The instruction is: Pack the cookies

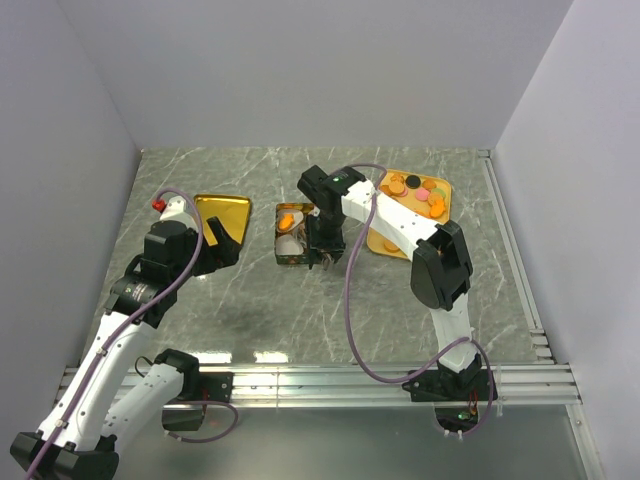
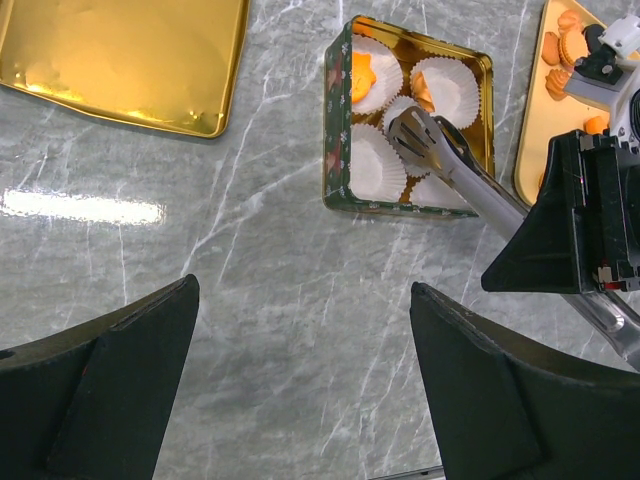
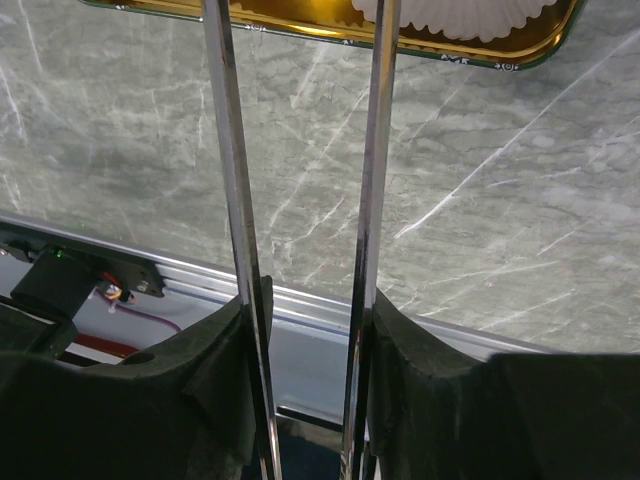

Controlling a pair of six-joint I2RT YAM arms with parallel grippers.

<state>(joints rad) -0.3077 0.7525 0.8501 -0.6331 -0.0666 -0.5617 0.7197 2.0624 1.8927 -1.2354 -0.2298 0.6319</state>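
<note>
Cookies [image 1: 421, 194]: most lie on a gold tray [image 1: 384, 246] at the far right of the desk [image 1: 250, 310]; they are mostly orange, with one pink and one dark one visible. At least two orange ones sit in white paper cups [image 2: 378, 160] inside a green-sided tin [image 2: 335, 140], which stands just left of the tray.

Right tool [image 1: 325, 242]: clamped on a pair of metal tongs [image 2: 450, 150]. The wrist view shows both tong arms pressed between the pads [image 3: 225, 375]. The tong tips are over the cups in the middle of the tin. Whether they carry a cookie cannot be told.

Left tool [image 2: 303, 290]: jaws spread wide, holding nothing, above bare desk to the left of the tin.

A gold lid [image 2: 130, 60] lies flat on the desk left of the tin, apart from it.
</note>
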